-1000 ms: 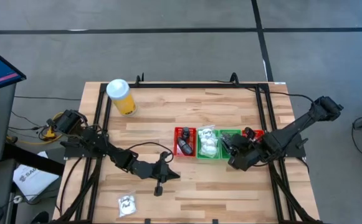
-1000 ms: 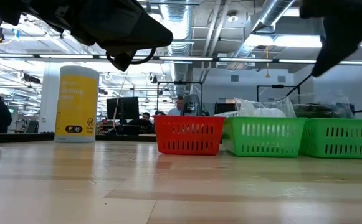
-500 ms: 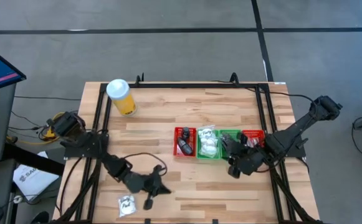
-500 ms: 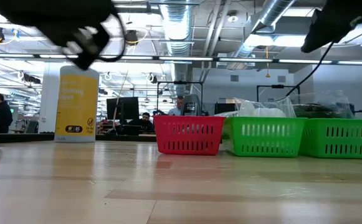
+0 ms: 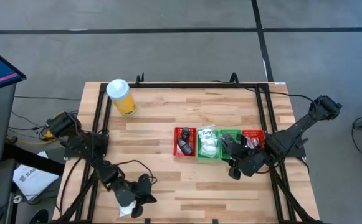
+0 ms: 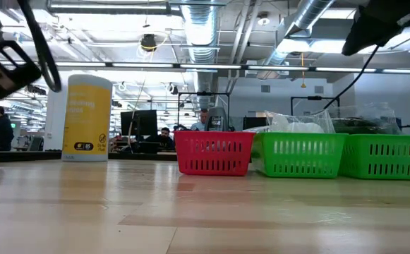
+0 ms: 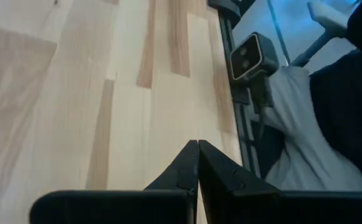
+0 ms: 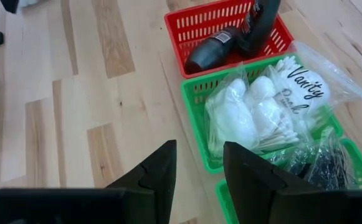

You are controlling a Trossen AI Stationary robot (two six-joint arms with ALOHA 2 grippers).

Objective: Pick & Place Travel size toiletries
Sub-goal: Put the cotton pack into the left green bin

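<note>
- Toiletries mostly sit sorted in the row of trays: dark bottles in the red tray (image 8: 227, 25), white vanity packs (image 8: 261, 109) in the green tray (image 5: 207, 154) beside it, dark pieces bagged in the next green tray (image 8: 349, 155).
- One white sachet (image 5: 125, 208) is left, lying near the table's (image 5: 187, 106) front edge, under the left arm.
- Left gripper (image 5: 144, 198) hangs just beside that sachet, fingers pressed together, holding nothing.
- Right gripper (image 8: 198, 163) hovers by the trays, half parted, empty.
- Judged nearly finished.
</note>
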